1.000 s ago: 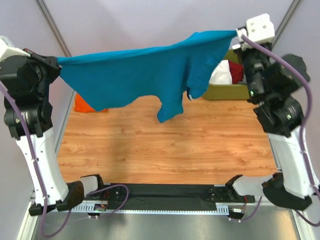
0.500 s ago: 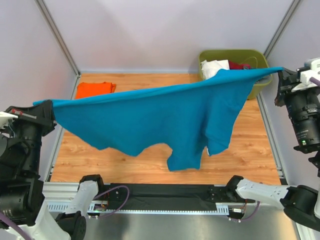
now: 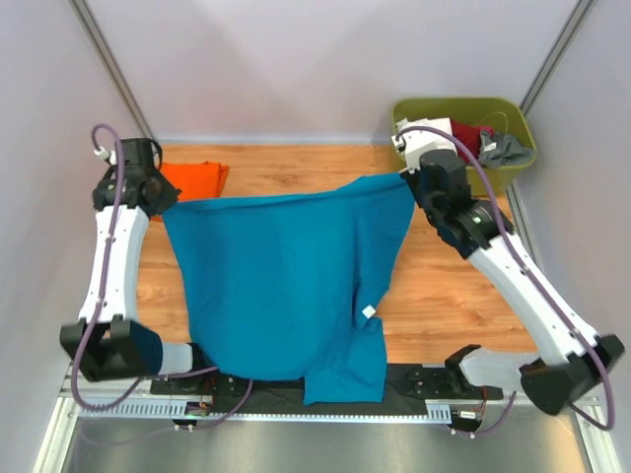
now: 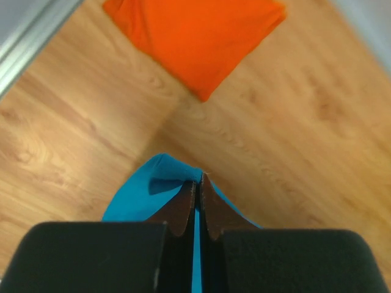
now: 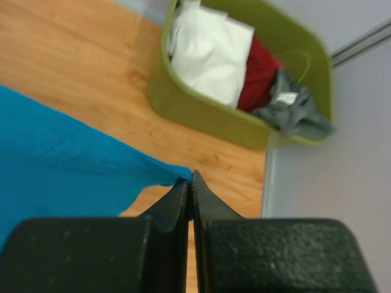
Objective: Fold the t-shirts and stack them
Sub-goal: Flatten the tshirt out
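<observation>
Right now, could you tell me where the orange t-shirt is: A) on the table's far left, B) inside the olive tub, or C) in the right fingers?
A: the orange t-shirt lies flat on the table, far left; the right fingers pinch the teal t-shirt.

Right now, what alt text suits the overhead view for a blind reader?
A robot's left arm and right arm stretch a teal-blue t-shirt between shut jaws above a wooden table, hem trailing past its near edge. A folded orange t-shirt lies back left, an olive-green tub of clothes back right.
</observation>
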Available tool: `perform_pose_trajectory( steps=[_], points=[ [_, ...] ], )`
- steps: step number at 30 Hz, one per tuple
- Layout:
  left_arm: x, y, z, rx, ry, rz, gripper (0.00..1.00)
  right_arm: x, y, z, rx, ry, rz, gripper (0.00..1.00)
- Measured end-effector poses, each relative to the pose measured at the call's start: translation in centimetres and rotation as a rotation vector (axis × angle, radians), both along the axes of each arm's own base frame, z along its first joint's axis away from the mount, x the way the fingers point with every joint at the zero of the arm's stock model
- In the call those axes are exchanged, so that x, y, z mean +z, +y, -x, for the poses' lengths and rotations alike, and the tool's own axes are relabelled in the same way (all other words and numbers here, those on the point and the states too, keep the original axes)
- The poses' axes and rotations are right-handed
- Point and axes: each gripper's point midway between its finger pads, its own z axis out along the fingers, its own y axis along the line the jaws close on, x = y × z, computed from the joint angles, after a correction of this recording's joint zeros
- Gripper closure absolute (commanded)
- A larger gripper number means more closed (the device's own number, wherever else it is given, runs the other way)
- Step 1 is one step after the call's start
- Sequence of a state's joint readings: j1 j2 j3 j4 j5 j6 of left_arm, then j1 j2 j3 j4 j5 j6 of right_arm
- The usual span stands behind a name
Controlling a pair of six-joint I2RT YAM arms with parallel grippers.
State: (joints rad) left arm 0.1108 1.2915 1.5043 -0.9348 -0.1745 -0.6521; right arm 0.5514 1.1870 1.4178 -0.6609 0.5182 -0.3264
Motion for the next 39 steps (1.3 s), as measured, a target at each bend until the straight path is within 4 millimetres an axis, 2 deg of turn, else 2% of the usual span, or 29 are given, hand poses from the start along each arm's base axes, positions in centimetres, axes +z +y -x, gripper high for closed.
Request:
perform_pose_trajectory(
  steps=[2,4,7,10,13,14,17,22,26,30,34,39],
  points=[
    [-5.1,0.2,-1.0,0.006,0.119,0.014,1.0,-4.4,0.2,-1.9,-0.012,0.094,0.006,1.0],
    [-8.1,0.3,-1.7,0.016,0.189,0.022,1.0,-7.6,0.9,-3.8,-0.012,0.163,0.01,1.0],
    [-11.3,0.7,-4.1,0.031,0.24,0.028,1.0,-11.4,2.8,-7.4,0.002,0.23,0.016,1.0],
    [-13.4,1.3,-7.0,0.045,0.274,0.025,1.0,-14.0,4.5,-11.7,0.011,0.265,0.029,1.0],
    [-14.6,1.9,-10.8,0.055,0.262,0.016,1.0,-14.8,5.7,-15.9,0.012,0.252,0.037,1.0],
    [-14.8,2.1,-11.7,0.057,0.258,0.014,1.0,-14.7,6.1,-17.5,0.015,0.239,0.035,1.0],
    [-15.0,2.4,-13.8,0.063,0.238,0.008,1.0,-14.7,6.5,-20.4,0.013,0.208,0.023,1.0],
    [-14.8,2.6,-15.6,0.07,0.201,0.008,1.0,-14.4,6.1,-23.7,-0.008,0.159,0.0,1.0],
    [-15.7,2.8,-16.2,0.082,0.211,0.009,1.0,-14.0,6.6,-26.7,-0.013,0.107,-0.025,1.0],
    [-16.9,3.1,-16.6,0.096,0.227,0.018,1.0,-15.1,6.7,-27.9,-0.014,0.101,-0.03,1.0],
    [-17.3,3.4,-16.9,0.098,0.222,0.04,1.0,-16.1,6.9,-27.9,-0.007,0.118,-0.032,1.0],
    [-17.4,3.0,-18.2,0.066,0.157,0.072,1.0,-16.4,7.3,-27.5,0.012,0.143,-0.054,1.0]
  ],
)
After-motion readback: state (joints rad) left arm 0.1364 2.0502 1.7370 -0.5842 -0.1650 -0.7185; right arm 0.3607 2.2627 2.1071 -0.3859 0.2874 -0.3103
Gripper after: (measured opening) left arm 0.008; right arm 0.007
